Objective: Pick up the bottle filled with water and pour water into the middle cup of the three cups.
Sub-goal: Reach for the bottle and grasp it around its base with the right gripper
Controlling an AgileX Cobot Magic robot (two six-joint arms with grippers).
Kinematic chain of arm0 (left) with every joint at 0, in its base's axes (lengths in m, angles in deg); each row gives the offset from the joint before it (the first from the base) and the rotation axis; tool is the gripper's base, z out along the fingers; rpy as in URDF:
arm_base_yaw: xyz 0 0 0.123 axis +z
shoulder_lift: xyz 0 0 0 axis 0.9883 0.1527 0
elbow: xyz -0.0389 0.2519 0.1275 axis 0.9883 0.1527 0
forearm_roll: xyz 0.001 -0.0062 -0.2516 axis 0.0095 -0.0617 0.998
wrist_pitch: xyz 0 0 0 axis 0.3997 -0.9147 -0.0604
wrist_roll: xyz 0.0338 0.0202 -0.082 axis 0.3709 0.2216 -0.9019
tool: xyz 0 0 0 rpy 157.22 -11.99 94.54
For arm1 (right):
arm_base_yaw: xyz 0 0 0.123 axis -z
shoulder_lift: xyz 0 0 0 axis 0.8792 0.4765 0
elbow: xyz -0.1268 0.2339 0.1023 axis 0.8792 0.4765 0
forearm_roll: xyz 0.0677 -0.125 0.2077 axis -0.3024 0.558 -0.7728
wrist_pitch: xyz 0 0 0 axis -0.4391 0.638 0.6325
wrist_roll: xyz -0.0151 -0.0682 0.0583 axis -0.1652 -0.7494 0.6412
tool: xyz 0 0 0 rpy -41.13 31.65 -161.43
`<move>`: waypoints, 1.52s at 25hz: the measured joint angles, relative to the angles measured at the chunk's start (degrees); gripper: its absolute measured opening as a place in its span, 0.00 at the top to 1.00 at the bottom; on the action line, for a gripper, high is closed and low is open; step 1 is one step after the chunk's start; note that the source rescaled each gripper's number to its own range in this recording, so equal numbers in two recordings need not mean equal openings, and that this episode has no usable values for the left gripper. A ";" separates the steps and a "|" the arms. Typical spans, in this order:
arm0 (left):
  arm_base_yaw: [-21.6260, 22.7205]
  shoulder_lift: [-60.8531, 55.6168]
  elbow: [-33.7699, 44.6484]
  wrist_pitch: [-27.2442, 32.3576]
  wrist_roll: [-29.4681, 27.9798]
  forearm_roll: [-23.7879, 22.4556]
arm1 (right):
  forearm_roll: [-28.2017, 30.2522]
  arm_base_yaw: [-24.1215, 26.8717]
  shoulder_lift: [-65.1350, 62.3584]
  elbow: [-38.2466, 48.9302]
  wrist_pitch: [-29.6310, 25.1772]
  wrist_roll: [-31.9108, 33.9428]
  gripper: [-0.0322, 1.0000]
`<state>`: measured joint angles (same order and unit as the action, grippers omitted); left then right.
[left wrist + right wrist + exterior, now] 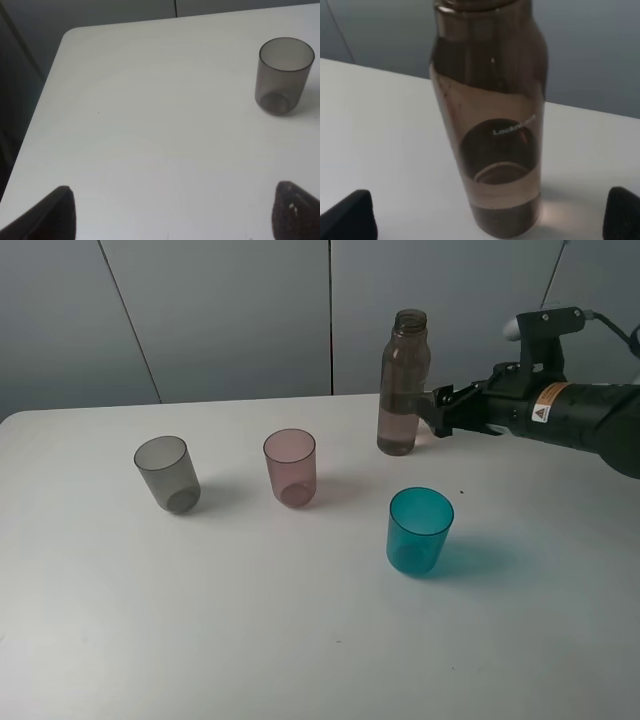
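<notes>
The right gripper (432,412), jaws spread wide, faces the tall smoky brown-grey plastic bottle (403,390), standing uncapped on the white table (300,640) beyond the small translucent pink-mauve plastic tumbler (290,467) (an off-centre grasp could tip it, spilling water).

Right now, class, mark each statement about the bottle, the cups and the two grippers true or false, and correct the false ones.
1. The bottle stands upright on the table, uncapped. True.
2. The right gripper is shut on the bottle. False: it is open, close beside the bottle.
3. The pink cup stands between the grey cup and the teal cup. True.
4. The teal cup lies on its side. False: it stands upright.
5. The left gripper holds the grey cup. False: it is open and apart from that cup.
</notes>
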<state>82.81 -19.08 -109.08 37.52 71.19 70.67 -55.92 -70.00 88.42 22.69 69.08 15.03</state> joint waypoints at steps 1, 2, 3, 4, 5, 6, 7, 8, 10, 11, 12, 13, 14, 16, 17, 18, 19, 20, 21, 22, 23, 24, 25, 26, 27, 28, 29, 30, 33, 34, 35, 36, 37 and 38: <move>0.00 0.00 0.00 0.00 0.00 0.00 | 0.81 0.96 0.70 0.09 1.07 0.41 0.07; 0.00 0.00 0.00 0.00 0.00 0.00 | 1.37 1.66 1.45 0.21 1.54 0.52 0.07; 0.00 0.00 0.00 0.00 0.00 0.00 | 1.65 2.08 2.28 0.20 2.12 -0.34 0.07; 0.00 0.00 0.00 0.00 0.00 0.00 | 1.76 2.52 3.21 0.20 3.03 -1.55 0.07; 0.00 0.00 0.00 0.00 0.00 0.00 | 2.05 2.81 4.11 0.20 4.35 -2.74 0.07; 0.00 0.00 0.00 0.00 0.00 0.00 | 2.52 3.09 5.24 0.20 5.53 -3.54 0.07; 0.00 0.00 0.00 0.00 0.00 0.00 | 2.99 3.22 6.44 -0.13 6.48 -4.34 0.07; 0.00 0.00 0.00 0.00 0.00 0.00 | 3.53 3.32 7.46 -0.79 7.19 -4.74 0.07; 0.00 0.00 0.00 0.00 0.00 0.00 | 5.33 3.32 9.80 -2.37 7.91 -5.34 0.07; 0.00 0.00 0.00 0.00 0.00 0.00 | 5.92 3.32 10.82 -3.44 8.11 -5.60 0.07; 0.00 0.00 0.00 0.00 0.00 0.00 | 6.32 3.32 11.62 -4.48 8.31 -5.60 0.07; 0.00 0.00 0.00 0.00 0.00 0.00 | 6.57 3.32 12.37 -5.41 8.37 -5.73 0.07; 0.00 0.00 0.00 0.00 0.00 0.00 | 6.97 3.32 12.95 -6.09 8.37 -5.73 0.07; 0.00 0.00 0.00 0.00 0.00 0.00 | 7.64 3.32 13.92 -7.31 8.49 -5.73 0.07; 0.00 0.00 0.00 0.00 0.00 0.00 | 8.37 3.32 14.23 -7.84 8.58 -5.73 0.07; 0.00 0.00 0.00 0.00 0.00 0.00 | 9.08 3.32 14.65 -8.18 8.70 -5.86 0.07; 0.00 0.00 0.00 0.00 0.00 0.00 | 9.91 3.32 14.96 -8.82 8.84 -5.86 0.07; 0.00 0.00 0.00 0.00 0.00 0.00 | 10.53 3.32 15.40 -9.39 8.84 -5.86 0.07; 0.00 0.00 0.00 0.00 0.00 0.00 | 10.93 3.32 15.94 -9.91 8.96 -5.95 0.07; 0.00 0.00 0.00 0.00 0.00 0.00 | 11.17 3.32 16.37 -10.56 9.29 -5.95 0.07; 0.00 0.00 0.00 0.00 0.00 0.00 | 11.42 3.32 17.04 -11.18 9.55 -5.95 0.07; 0.00 0.00 0.00 0.00 0.00 0.00 | 11.56 3.32 17.65 -11.94 9.82 -5.95 0.07; 0.00 0.00 0.00 0.00 0.00 0.00 | 11.56 3.32 18.22 -12.51 9.95 -5.95 0.07; 0.00 0.00 0.00 0.00 0.00 0.00 | 11.64 3.32 18.66 -13.13 10.09 -5.95 0.07; 0.00 0.00 0.00 0.00 0.00 0.00 | 11.64 3.32 19.08 -13.65 10.19 -5.78 0.07; 0.00 0.00 0.00 0.00 0.00 0.00 | 11.64 3.32 19.39 -14.00 10.19 -5.55 0.07; 0.00 0.00 0.00 0.00 0.00 0.00 | 11.64 3.32 19.54 -14.41 10.19 -5.43 0.07; 0.00 0.00 0.00 0.00 0.00 0.00 | 11.64 3.32 19.64 -14.57 10.19 -5.31 0.07; 0.00 0.00 0.00 0.00 0.00 0.00 | 11.52 3.32 19.64 -14.66 10.91 -5.31 0.07; 0.00 0.00 0.00 0.00 0.00 0.00 | 11.43 3.32 19.64 -14.66 11.03 -5.31 0.07; 0.00 0.00 0.00 0.00 0.00 0.00 | 11.31 3.32 19.78 -14.70 11.30 -5.31 0.07; 0.00 0.00 0.00 0.00 0.00 0.00 | 11.22 3.32 20.04 -14.79 11.63 -5.31 0.07; 0.00 0.00 0.00 0.00 0.00 0.00 | 11.08 3.32 20.28 -14.92 12.34 -5.31 0.07; 0.00 0.00 0.00 0.00 0.00 0.00 | 10.88 3.32 20.74 -15.02 12.84 -5.31 0.07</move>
<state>82.81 -19.08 -109.08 37.52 71.19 70.67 -45.04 -66.68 109.16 7.67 81.92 9.72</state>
